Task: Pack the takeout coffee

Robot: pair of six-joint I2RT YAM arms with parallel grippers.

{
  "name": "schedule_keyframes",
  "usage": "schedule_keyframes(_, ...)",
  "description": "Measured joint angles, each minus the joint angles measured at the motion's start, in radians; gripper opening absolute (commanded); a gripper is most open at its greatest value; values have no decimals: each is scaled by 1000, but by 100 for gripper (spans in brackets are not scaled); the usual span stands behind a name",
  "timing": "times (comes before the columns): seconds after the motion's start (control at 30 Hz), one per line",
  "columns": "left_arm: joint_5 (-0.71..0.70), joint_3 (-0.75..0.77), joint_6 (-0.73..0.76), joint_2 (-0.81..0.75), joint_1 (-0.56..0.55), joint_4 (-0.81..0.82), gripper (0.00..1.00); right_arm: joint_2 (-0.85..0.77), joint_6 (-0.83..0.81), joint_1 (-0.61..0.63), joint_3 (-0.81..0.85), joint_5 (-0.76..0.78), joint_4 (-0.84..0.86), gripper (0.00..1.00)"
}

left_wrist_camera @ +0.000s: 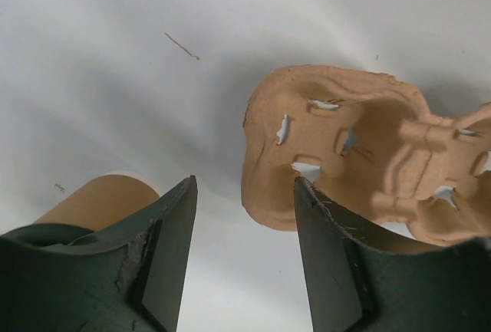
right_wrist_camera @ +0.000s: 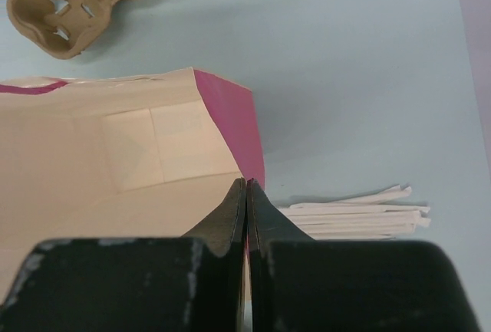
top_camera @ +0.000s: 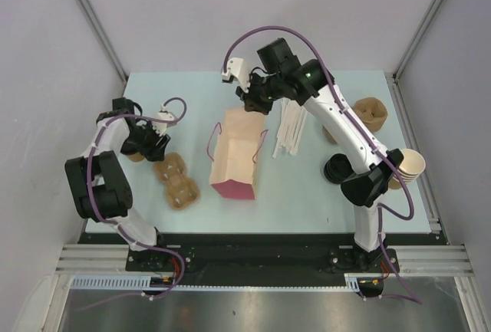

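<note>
A brown paper cup (left_wrist_camera: pixel 96 200) stands just left of my left gripper (left_wrist_camera: pixel 244 182), half hidden behind its left finger; a black lid shows on it. In the top view only a sliver of the cup (top_camera: pixel 136 156) shows under the left gripper (top_camera: pixel 156 148), which is open and empty. A pulp cup carrier (left_wrist_camera: pixel 360 148) lies just ahead of that gripper, to the right. My right gripper (right_wrist_camera: pixel 247 185) is shut on the rim of a paper bag (right_wrist_camera: pixel 115 163), pink outside and tan inside. The bag (top_camera: pixel 236 152) lies mid-table, its mouth at the far end by the right gripper (top_camera: pixel 250 105).
The carrier (top_camera: pixel 176 181) lies left of the bag. White straws (top_camera: pixel 291 129) lie right of the bag and show in the right wrist view (right_wrist_camera: pixel 360 215). A second carrier (top_camera: pixel 372 110), black lids (top_camera: pixel 337 169) and a stack of lidless cups (top_camera: pixel 410 165) are at the right.
</note>
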Motion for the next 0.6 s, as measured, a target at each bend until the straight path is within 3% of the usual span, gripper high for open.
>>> schedule_keyframes(0.23, -18, -23, 28, 31, -13, 42, 55, -40, 8, 17, -33, -10, -11, 0)
schedule_keyframes(0.6, -19, -41, 41, 61, -28, 61, 35, -119, 20, 35, -92, -24, -26, 0)
